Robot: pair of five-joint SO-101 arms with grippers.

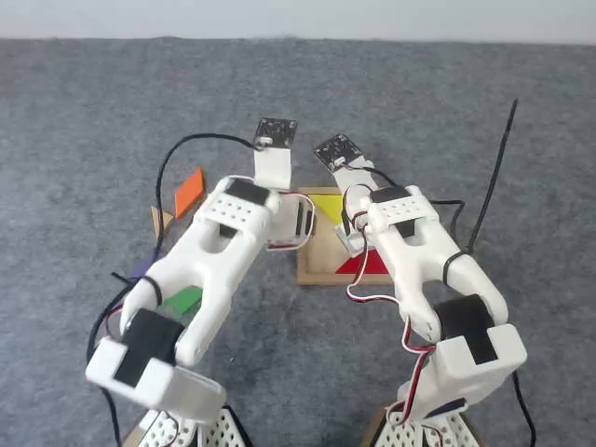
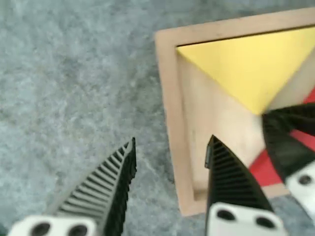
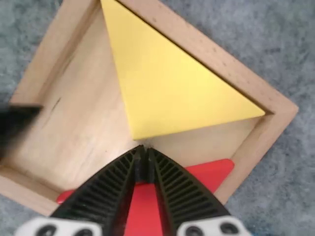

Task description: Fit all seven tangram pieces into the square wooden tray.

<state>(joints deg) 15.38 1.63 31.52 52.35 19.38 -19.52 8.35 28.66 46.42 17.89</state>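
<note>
1. The right gripper (image 3: 140,150) was clenched on nothing, its joined tips at the middle of the red triangle's long edge, low centre.
2. To seat it well, it would likely need a slow, flat push toward the rim of the tray (image 3: 231,71), sparing the yellow triangle (image 3: 167,83) just above.
3. The left gripper (image 2: 172,142) hung released astride the tray's rim.
4. The orange piece (image 1: 189,192) and green piece (image 1: 183,300) lay outside, at left.

White arms (image 1: 216,253); black servos (image 1: 149,346), cables (image 1: 173,164); ribbed black end effector fingers (image 2: 118,183).

Triangle (image 3: 167,88) inside tray (image 3: 221,64), against rim
</note>
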